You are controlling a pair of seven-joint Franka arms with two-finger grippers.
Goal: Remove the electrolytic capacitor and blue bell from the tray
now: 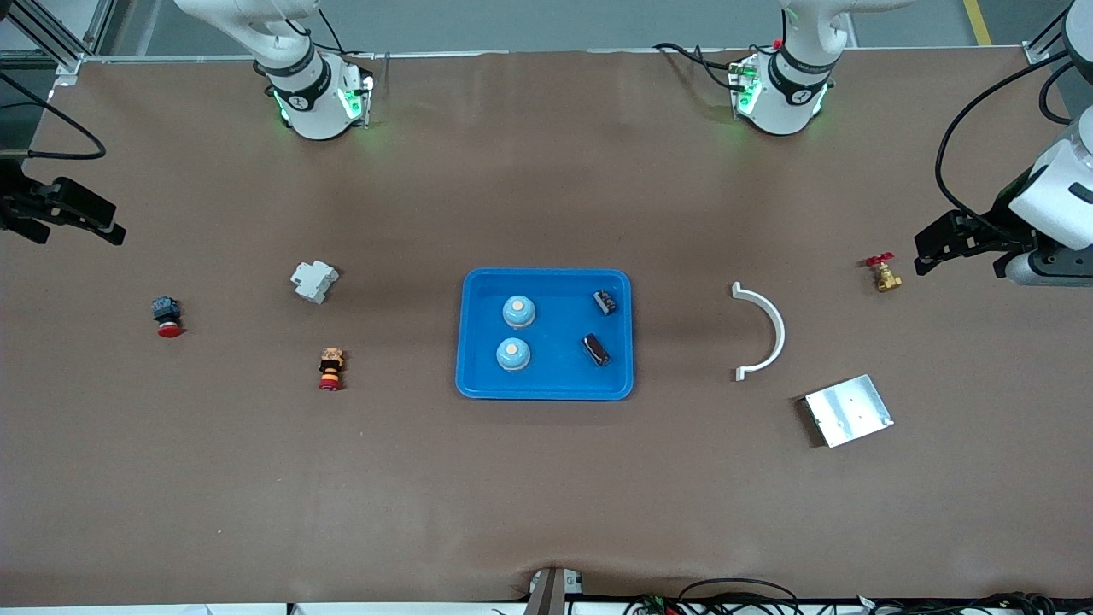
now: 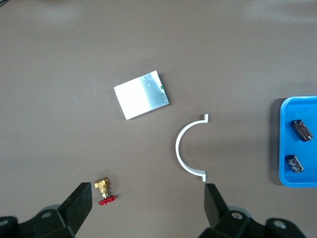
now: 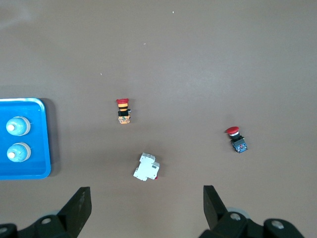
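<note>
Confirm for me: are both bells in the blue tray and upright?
Yes. Both bells stand upright inside the blue tray, buttons facing up, at the right arm's end, apart from each other.

My left gripper (image 1: pixel 926 254) hangs wide open over my end of the table, the brass valve (image 1: pixel 884 274) just beside it; the white curved bracket (image 1: pixel 762 330) and metal plate (image 1: pixel 848 410) lie between me and the blue tray (image 1: pixel 478 380). Toward the front camera the table lies bare, an open lane
</note>
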